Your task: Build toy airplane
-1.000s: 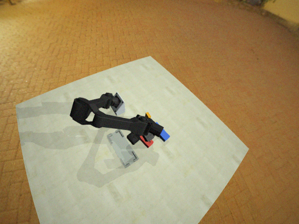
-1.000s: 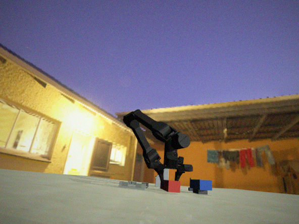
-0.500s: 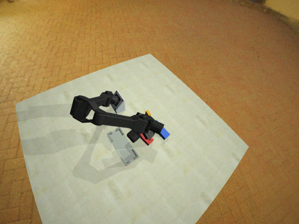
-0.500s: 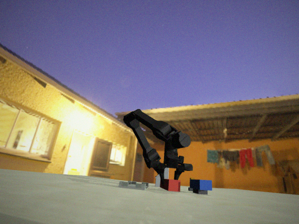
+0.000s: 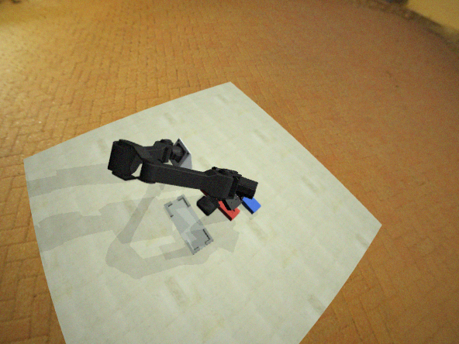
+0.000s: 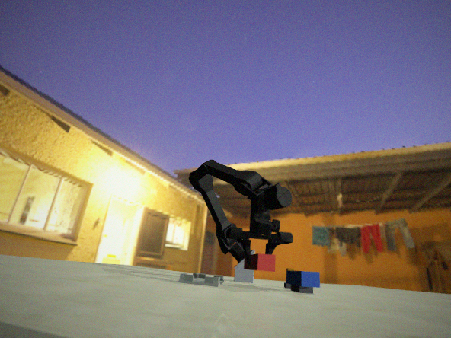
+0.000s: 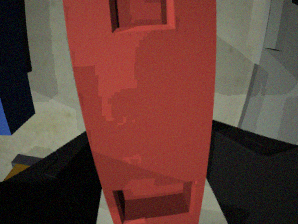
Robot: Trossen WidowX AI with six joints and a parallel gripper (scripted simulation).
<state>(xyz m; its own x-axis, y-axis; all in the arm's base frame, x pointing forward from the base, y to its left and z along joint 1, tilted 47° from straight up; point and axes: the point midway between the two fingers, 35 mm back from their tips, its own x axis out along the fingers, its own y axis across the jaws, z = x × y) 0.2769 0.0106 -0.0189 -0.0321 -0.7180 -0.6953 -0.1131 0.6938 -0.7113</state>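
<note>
The red fuselage [image 5: 230, 213] [image 6: 264, 263] [image 7: 150, 100] is between the fingers of my gripper [image 5: 222, 204] [image 6: 259, 258] [image 7: 147, 127], which is shut on it. It hangs level a little above the table, both sockets facing up. The grey jig [image 5: 188, 221] [image 6: 211, 281] [image 7: 277, 85] lies beside it, its cradle empty. The blue wing [image 5: 252, 205] [image 6: 305, 279] [image 7: 6, 117] lies on the other side, with a dark block under it. The orange tail fin [image 7: 19, 171] shows only partly at the lower left of the wrist view; the arm hides it in the top view.
The arm's pale base mount [image 5: 187, 156] [image 6: 244, 273] stands behind the jig and fuselage. The pale table [image 5: 271, 271] [image 6: 114, 301] carries everything. The wing is close to the gripper's outer finger.
</note>
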